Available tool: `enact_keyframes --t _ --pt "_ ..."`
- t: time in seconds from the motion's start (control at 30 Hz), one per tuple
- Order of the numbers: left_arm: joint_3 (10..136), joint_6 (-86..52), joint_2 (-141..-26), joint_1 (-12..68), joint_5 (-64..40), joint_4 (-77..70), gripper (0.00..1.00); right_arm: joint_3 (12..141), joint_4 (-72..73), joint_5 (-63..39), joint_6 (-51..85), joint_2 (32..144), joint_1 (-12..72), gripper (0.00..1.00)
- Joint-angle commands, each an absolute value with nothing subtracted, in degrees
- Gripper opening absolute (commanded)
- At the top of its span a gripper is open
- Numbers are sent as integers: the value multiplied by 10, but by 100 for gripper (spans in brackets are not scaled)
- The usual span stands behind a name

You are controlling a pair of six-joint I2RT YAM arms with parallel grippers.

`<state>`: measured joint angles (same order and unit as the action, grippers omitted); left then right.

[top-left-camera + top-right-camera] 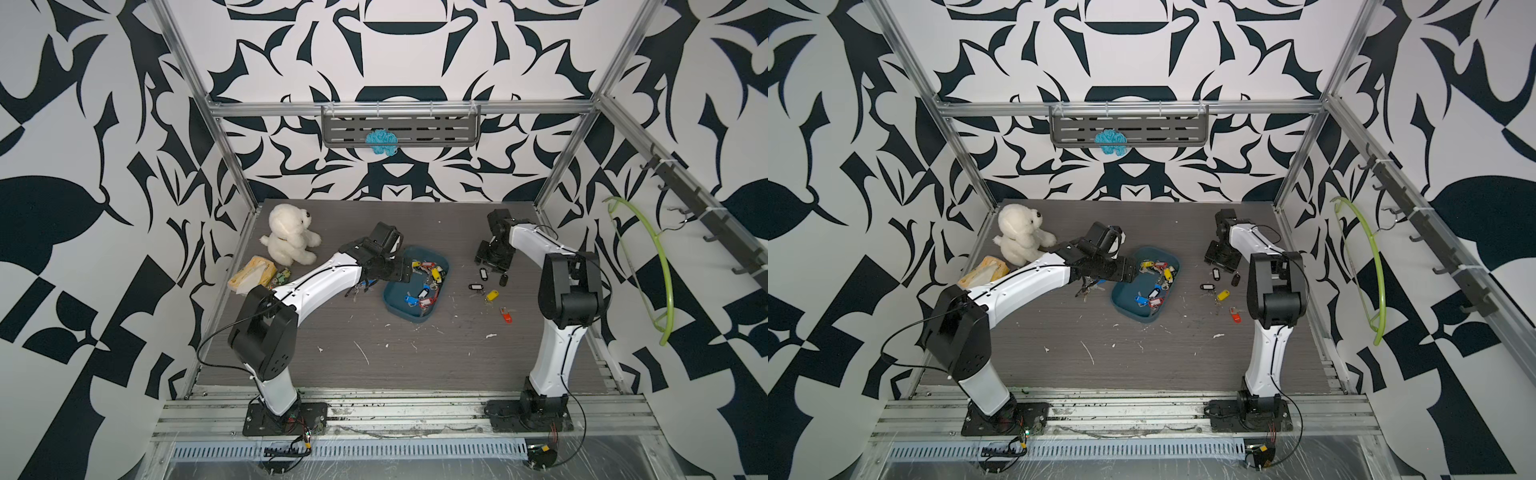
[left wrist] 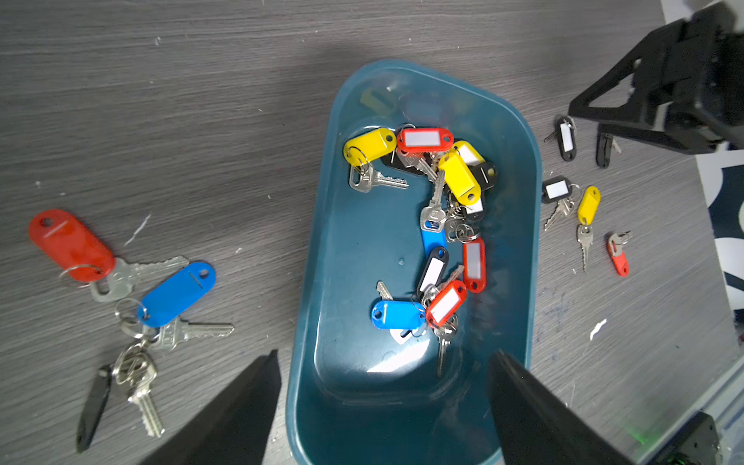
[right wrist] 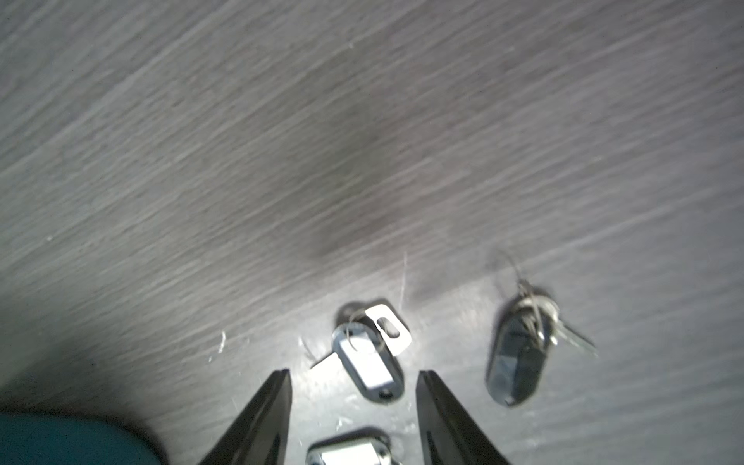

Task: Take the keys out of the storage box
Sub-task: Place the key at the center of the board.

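The storage box (image 1: 395, 303) (image 1: 1125, 301) is a teal tray in the middle of the table. Several keys (image 1: 428, 282) (image 2: 443, 209) with red, yellow, blue and black tags lie in both its far and near halves. My left gripper (image 1: 409, 270) (image 2: 386, 362) hangs open above the box's left end, nothing between its fingers. More keys (image 1: 484, 286) (image 2: 571, 201) lie on the table right of the box. My right gripper (image 1: 492, 268) (image 3: 353, 374) stands open low over them, with a black-tagged key (image 3: 368, 362) lying just ahead of its fingertips. Other keys (image 2: 120, 290) lie left of the box.
A white plush bear (image 1: 289, 237), a yellow tissue packet (image 1: 251, 274) and a green keychain (image 1: 282, 276) sit at the back left. A green hanger (image 1: 660, 266) hangs on the right wall. A shelf (image 1: 401, 124) with a blue tuft is on the back wall.
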<state>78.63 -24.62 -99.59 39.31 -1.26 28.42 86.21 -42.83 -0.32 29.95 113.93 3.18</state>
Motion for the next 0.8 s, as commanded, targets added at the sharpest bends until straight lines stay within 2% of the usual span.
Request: enact_keyframes --t 0.0,0.17,0.4,0.47,0.77 --pt "815 -224 -1016 395 -7 303 86 850 -436 11 293 1063 31 57" --pt "849 -195 -1042 404 -3 323 77 800 -433 -3 287 956 31 48" --pt "893 -169 -1093 423 -24 338 59 678 -419 -44 305 814 30 35" --pt "906 -167 -1111 426 -34 341 54 647 -414 -48 307 792 31 31" --pt "958 -162 -1185 436 -50 350 43 586 -394 -49 311 768 30 22"
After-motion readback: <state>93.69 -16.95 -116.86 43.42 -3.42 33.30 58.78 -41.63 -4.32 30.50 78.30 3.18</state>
